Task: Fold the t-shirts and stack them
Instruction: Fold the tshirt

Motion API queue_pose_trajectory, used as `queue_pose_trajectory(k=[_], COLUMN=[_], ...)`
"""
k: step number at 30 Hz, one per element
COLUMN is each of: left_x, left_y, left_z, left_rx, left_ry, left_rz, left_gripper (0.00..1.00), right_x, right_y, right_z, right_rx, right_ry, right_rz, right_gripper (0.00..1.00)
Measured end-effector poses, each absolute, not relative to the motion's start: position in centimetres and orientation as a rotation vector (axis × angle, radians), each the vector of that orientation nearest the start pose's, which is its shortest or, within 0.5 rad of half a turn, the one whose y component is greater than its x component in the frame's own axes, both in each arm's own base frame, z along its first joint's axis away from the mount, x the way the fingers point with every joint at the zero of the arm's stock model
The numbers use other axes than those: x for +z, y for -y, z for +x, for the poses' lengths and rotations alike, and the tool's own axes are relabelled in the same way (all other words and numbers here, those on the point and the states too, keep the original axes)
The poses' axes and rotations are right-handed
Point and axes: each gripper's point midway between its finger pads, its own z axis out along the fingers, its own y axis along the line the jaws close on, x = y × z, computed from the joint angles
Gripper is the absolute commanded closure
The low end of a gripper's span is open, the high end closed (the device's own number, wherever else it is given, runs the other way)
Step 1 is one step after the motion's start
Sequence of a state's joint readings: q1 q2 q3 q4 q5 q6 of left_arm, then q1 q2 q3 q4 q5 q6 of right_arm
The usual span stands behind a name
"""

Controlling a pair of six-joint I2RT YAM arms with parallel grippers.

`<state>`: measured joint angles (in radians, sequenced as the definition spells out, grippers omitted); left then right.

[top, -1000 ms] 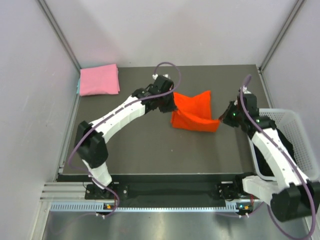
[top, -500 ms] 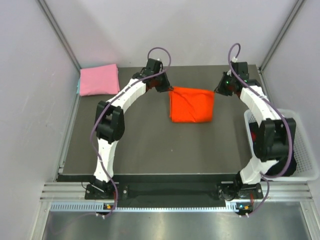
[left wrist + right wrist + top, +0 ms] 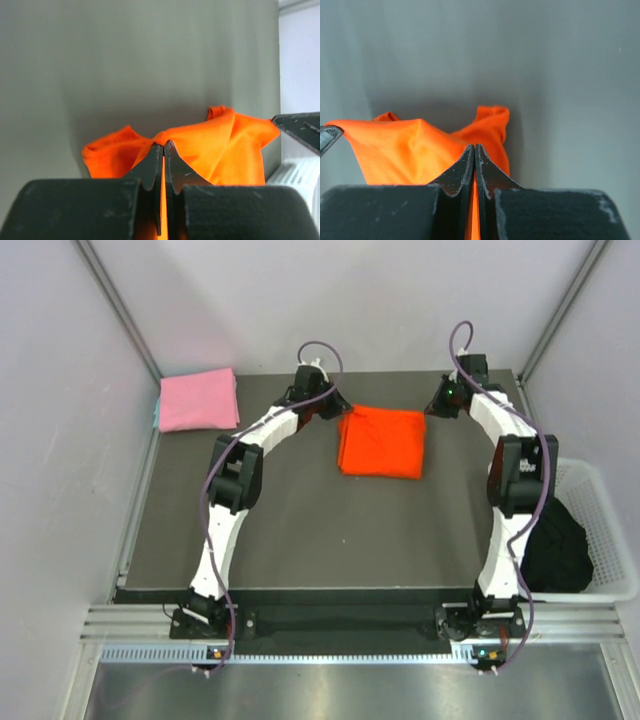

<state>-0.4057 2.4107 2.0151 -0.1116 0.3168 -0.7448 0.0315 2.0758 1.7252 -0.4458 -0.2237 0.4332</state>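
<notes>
The orange-red t-shirt lies folded as a rectangle at the back middle of the dark table. My left gripper is shut on its far left corner, with orange cloth pinched between the jaws. My right gripper is shut on its far right corner, cloth showing between the jaws. The pink t-shirt lies folded at the back left corner, apart from both grippers.
A white lattice basket stands off the table's right edge with a black cloth in it. Grey walls close in the back and both sides. The table's near edge runs along the arm bases.
Both grippers have carried the orange-red shirt's edge from the near side over to the far side, folding it flat into a rectangle. The arms now stretch far back.
</notes>
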Motion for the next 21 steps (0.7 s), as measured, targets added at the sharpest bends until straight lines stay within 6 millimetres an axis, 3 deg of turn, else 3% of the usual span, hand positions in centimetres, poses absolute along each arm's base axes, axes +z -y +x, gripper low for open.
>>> queue_pose_trajectory(k=[8,12,14,17,21], left_x=[8.3,8.1,8.3,8.9,9.6], left_y=[32.7,32.3,32.3,32.2,31.7], left_z=[60.7,62.0,62.6,63.3,63.8], left_rx=[-1.037,-1.043,-1.046,-1.050,-1.036], left_ry=[-2.139,-2.095,-2.071,-2.025,-1.996], left_rz=[-0.222,-0.232,-0.227,-0.219,-0.185], left_gripper=[1.00,0.97,0.79,0.66,0.61], right_x=[8.5,8.0,8.1,8.1,8.4], right_y=[-7.5,-7.8,-7.9,-7.9,-8.0], right_z=[56.6,57.6,58.5,59.3,59.6], right_rx=[0.551,0.579,0.585,0.596,0.601], right_ry=[-2.366,-2.344,-2.318,-2.290,-2.278], right_rz=[0.359,0.359,0.360,0.372,0.372], right_gripper=[0.95,0.94,0.78,0.61,0.47])
